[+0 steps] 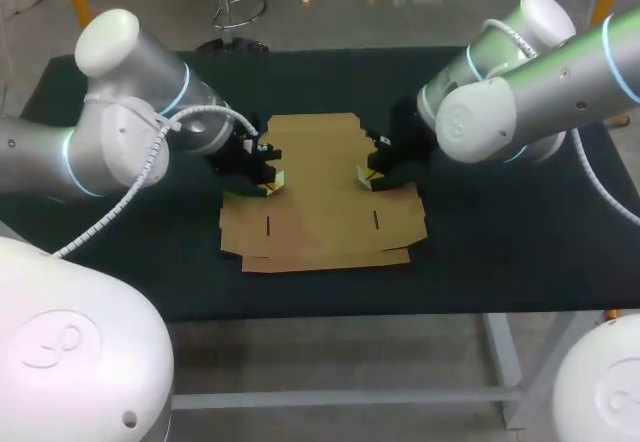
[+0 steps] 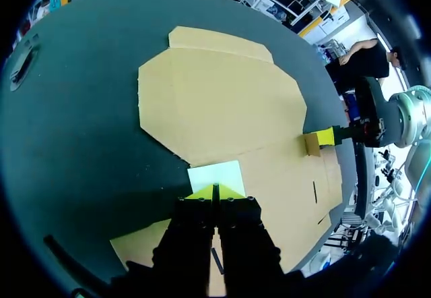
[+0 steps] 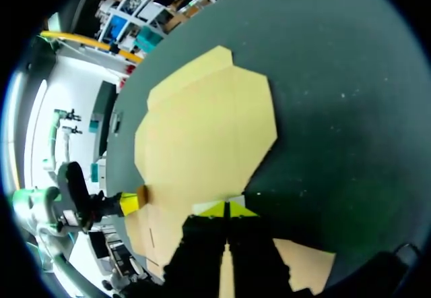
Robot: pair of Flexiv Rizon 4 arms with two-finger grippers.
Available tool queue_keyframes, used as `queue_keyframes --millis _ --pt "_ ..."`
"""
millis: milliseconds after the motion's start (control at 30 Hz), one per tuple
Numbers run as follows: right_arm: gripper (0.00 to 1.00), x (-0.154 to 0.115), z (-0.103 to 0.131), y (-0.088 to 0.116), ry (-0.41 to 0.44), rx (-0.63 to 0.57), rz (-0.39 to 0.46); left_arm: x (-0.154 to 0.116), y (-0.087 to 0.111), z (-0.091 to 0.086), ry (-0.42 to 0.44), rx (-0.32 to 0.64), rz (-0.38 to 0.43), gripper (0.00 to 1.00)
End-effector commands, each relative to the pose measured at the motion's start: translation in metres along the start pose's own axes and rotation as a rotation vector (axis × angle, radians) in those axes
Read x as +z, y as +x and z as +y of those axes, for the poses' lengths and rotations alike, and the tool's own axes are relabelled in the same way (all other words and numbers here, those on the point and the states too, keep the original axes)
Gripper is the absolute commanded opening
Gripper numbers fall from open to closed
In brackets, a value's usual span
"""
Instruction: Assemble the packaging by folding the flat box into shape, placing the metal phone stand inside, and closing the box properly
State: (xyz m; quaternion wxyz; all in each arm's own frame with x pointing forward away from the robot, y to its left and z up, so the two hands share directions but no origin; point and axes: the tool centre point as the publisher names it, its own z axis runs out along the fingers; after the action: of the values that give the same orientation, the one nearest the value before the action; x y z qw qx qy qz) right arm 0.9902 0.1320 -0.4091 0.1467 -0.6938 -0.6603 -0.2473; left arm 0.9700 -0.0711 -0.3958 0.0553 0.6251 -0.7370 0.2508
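Head view. Flat cardboard box (image 1: 320, 197) lies unfolded in the middle of the desk (image 1: 500, 252), which has a dark top. There are two short slots in the card toward its 6 o'clock edge. A narrower panel juts out at 12 o'clock.

Left arm (image 1: 110, 132) comes in from 9 o'clock. The left tool (image 1: 270, 184) is down on the box's 9 o'clock edge. Right arm (image 1: 540, 92) comes in from 2 o'clock, and the right tool (image 1: 364, 176) is down on the 3 o'clock edge. The two tools face each other across the card, well apart.

Left wrist view. The yellow tips are pressed together with only a thin dark line between them, so the tool is closed. A small pale flap (image 2: 217, 175) lies just ahead of the tips, touching them (whether any card is nipped in that line, cannot tell). Across the box, the right tool's yellow tip sits against a small raised tab (image 2: 312, 143).

Right wrist view. Tips are together here too, so this tool is closed, with a pale sliver of card just ahead of them. The left tool shows across the card with the other tab (image 3: 142, 195) at its tip.
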Motion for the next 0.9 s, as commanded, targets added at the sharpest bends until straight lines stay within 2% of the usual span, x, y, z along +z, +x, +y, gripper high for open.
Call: queue_keyframes --millis 33,900 --pt "0.00 0.005 -0.001 0.003 -0.005 0.001 -0.020 0.004 0.005 -0.002 0.002 0.001 -0.038 0.00" --pt "0.00 0.025 0.007 -0.005 0.046 0.028 -0.070 0.027 0.001 -0.008 -0.024 -0.022 -0.111 0.00"
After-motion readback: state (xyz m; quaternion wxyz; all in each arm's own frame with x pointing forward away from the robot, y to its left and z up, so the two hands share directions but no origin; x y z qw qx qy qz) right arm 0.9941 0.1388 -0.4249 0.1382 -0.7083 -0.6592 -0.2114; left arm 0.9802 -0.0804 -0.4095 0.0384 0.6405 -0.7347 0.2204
